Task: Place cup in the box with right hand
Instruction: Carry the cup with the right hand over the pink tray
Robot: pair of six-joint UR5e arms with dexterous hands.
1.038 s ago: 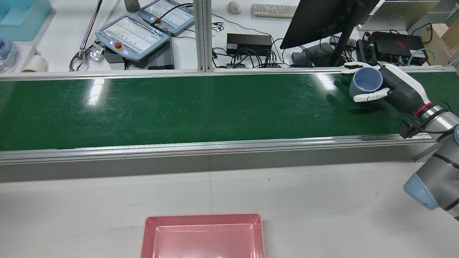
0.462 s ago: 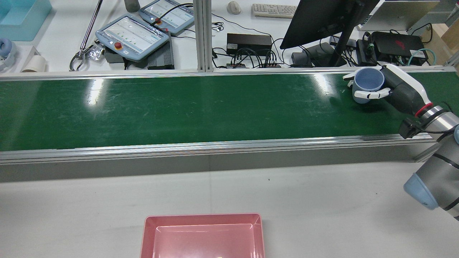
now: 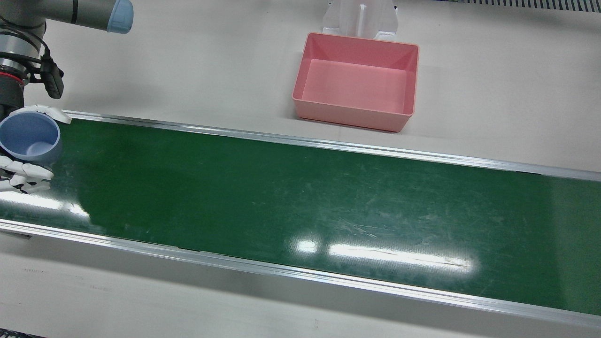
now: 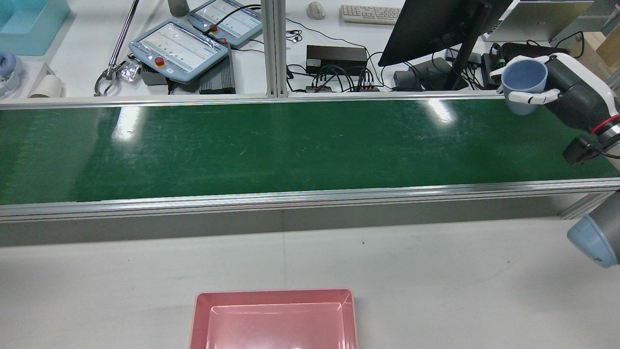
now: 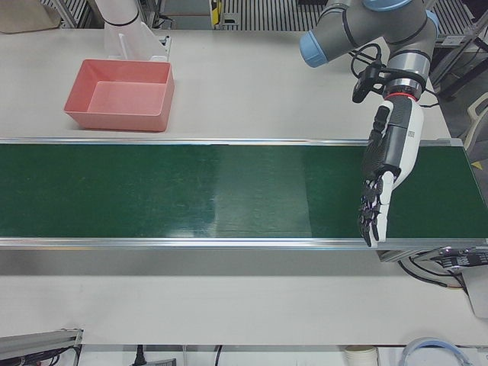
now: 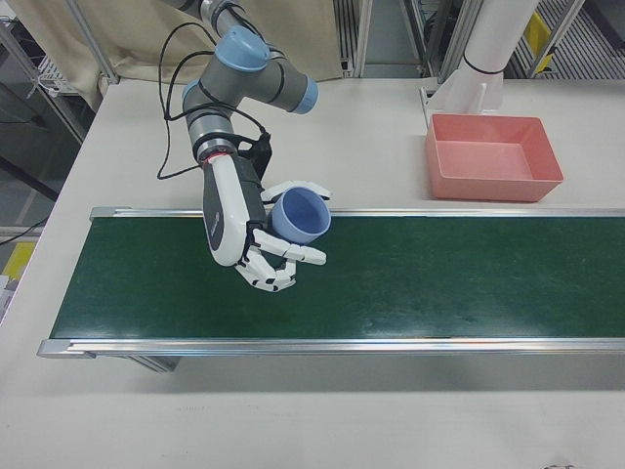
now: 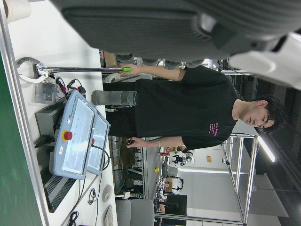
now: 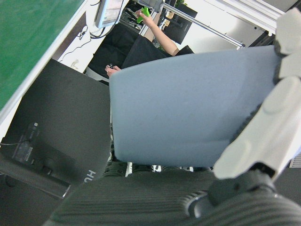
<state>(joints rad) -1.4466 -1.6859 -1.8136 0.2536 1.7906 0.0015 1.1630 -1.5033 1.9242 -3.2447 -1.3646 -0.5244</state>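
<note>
Gripping cup, right robot hand above belt edge.

- The green belt lies bare along its length, open to passage between its two metal rails.
- The pale counter between the belt and the pink box carries nothing.
- The box stands open-topped and holds nothing.
- Behind the belt's far rail, a monitor and cabling crowd the space close to the right hand.
- The left hand hangs with fingers spread over the belt's other end.
</note>
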